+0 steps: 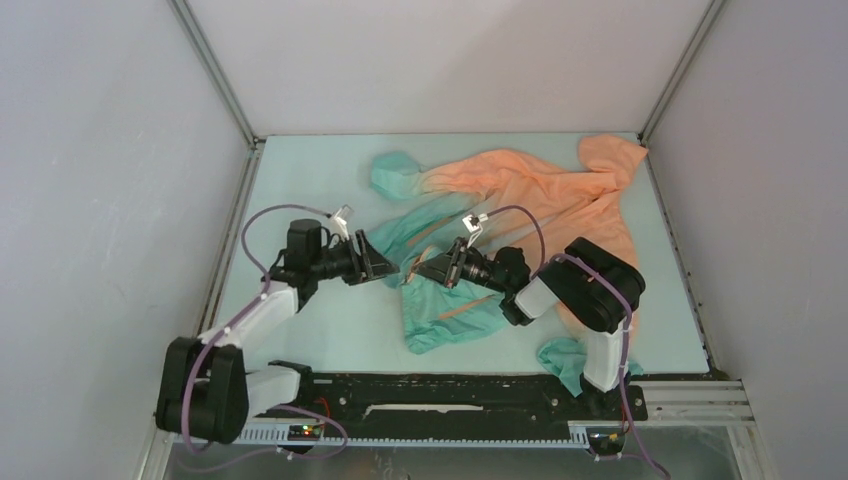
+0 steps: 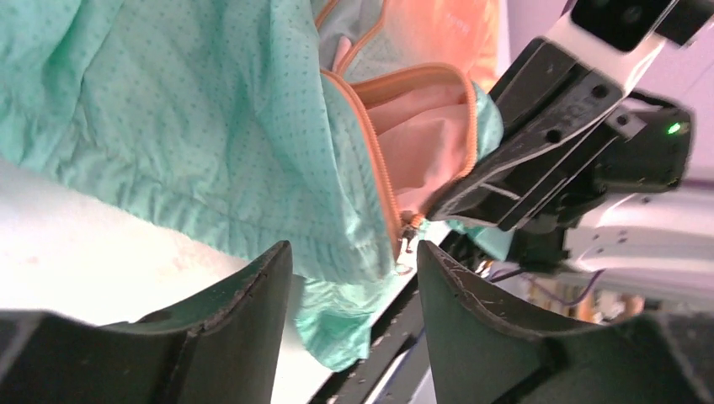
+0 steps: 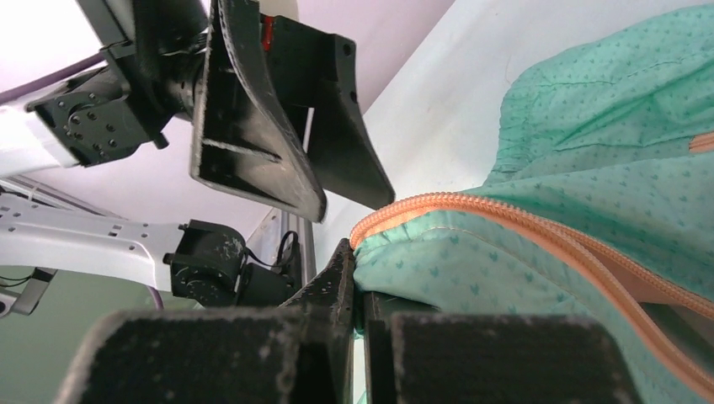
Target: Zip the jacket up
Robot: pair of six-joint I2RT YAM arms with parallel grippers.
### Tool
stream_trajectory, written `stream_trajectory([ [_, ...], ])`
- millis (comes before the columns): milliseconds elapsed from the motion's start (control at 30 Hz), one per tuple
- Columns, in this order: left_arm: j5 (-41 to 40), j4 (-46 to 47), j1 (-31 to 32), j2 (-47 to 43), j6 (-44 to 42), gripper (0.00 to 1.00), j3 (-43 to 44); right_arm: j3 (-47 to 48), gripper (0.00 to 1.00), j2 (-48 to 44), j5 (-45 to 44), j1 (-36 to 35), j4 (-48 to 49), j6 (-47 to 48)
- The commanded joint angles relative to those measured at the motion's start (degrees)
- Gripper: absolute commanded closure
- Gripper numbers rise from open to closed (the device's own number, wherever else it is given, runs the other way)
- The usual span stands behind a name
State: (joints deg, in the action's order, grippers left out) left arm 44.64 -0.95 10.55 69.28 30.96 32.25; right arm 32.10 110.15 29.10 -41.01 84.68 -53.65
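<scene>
1. Progress is slight, as I judge it: the jacket (image 1: 520, 200) lies spread and rumpled on the table (image 1: 310, 180), its orange hood and shoulders toward the far right corner and its teal hem near the arms in the middle.
2. The front gapes. In the left wrist view the orange zipper (image 2: 383, 168) runs down one edge and the pale lining shows between the two sides, so almost none of the run looks closed.
3. The slider (image 2: 408, 231) sits low, close to the hem. Whether both rows of teeth are already fed into it cannot be told.
4. The right gripper (image 3: 358, 278) has its fingers pressed together on a fold of teal cloth at the hem, right beside the zipper's end. It seems to be anchoring the bottom.
5. The left gripper (image 2: 354, 257) is spread wide and holds nothing. Its fingers stand either side of the slider, near it but not touching.
6. What is left, by my reading: close on the slider or its pull, then draw it up the whole front toward the collar while the hem is held taut. That is nearly the entire task.
</scene>
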Motion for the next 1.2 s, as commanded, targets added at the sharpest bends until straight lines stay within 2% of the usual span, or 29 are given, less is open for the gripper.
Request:
stream_trajectory([
  [0, -9.04, 1.45, -0.44, -7.31, 22.42, 0.40, -4.53, 1.35, 1.00, 0.53, -1.04, -0.77, 3.08, 1.89],
  [67, -11.59, -0.77, -0.39, -10.87, 33.79, 0.40, -8.63, 1.18, 1.00, 0.36, -1.09, -0.92, 3.06, 2.12],
  [100, -12.79, -0.64, -0.31, -13.36, 42.20, 0.41, -10.95, 1.02, 1.00, 0.31, -1.23, -0.98, 3.06, 2.29],
  [200, -16.78, 3.82, 0.08, -23.26, 60.50, 0.40, -20.54, 0.78, 1.00, 0.08, -1.48, -1.33, 3.08, 2.47],
  [300, -22.07, 3.40, 0.64, -32.76, 73.71, 0.36, -25.08, 0.77, 1.00, -0.26, -1.59, -1.73, 3.09, 2.75],
  [367, -25.70, 3.50, 1.58, -36.68, 78.82, 0.35, -26.10, 0.77, 1.00, -0.40, -1.77, -2.14, 3.08, 3.05],
  [467, -28.27, 6.25, 3.74, -35.55, 83.49, 0.35, -26.29, 0.70, 1.00, -0.72, -1.84, -2.49, 3.03, 3.28],
  [600, -28.48, 16.46, 8.42, -27.72, 88.73, 0.35, -26.04, 0.60, 1.00, -0.98, -1.84, -2.59, 3.06, 3.55],
  [667, -27.66, 18.64, 10.19, -24.40, 89.75, 0.39, -25.27, 0.51, 1.00, -1.07, -1.85, -2.62, 3.09, 3.63],
  [933, -33.45, 8.75, 13.88, -28.20, 91.30, 0.45, -23.61, 0.16, 1.00, -1.43, -2.28, -2.59, 3.04, 3.90],
  [1167, -33.21, 12.87, 15.13, -23.50, 92.37, 0.49, -22.87, 0.16, 1.00, -1.42, -2.38, -2.68, 3.10, 4.08],
])
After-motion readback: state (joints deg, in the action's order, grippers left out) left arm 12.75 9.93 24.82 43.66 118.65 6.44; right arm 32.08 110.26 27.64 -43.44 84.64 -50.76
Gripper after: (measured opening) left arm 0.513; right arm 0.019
